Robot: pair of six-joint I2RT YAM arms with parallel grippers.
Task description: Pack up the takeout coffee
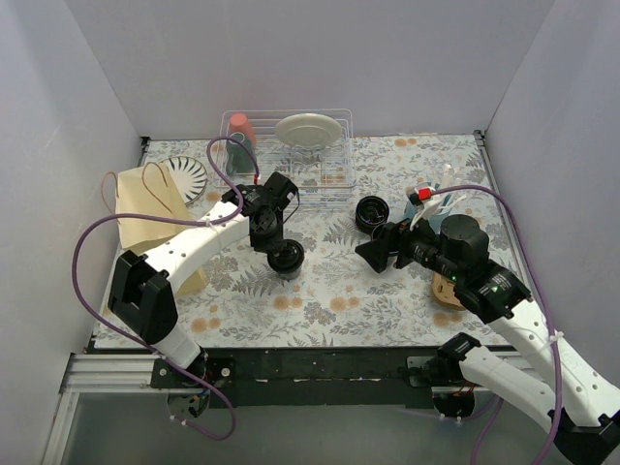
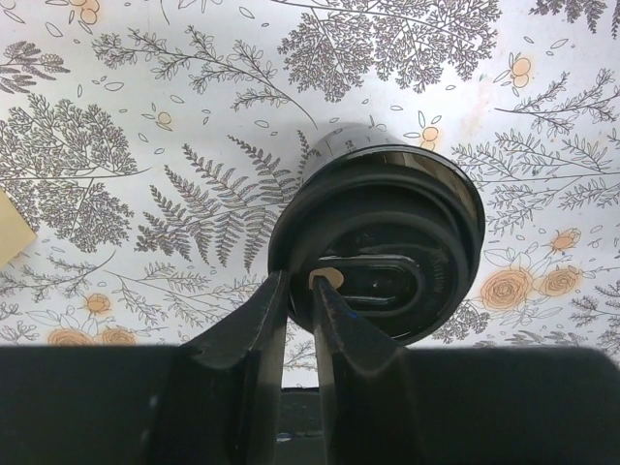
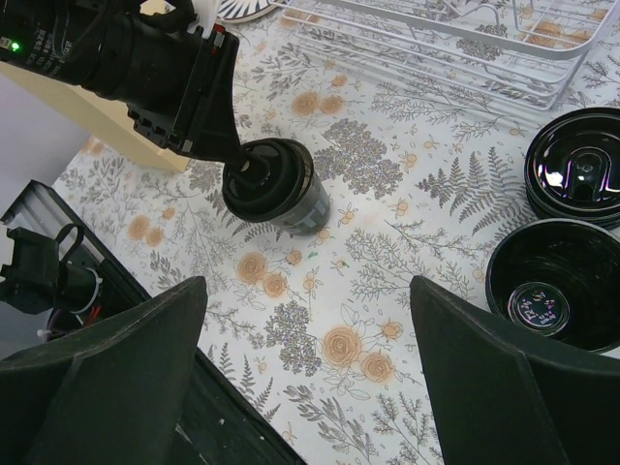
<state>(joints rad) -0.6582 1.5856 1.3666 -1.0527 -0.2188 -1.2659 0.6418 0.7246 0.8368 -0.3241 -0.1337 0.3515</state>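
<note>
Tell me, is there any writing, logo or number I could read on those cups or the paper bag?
No text can be read in any view.
Lidded cup: possibly faint raised marks on the lid's rim, too blurred to read.
Open cup: pale specks on its inside bottom, too small to read.
Bag: plain, no print showing.

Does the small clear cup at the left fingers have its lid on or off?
On. A ringed black lid covers the small round clear disposable cup, its sip opening visible.
</note>
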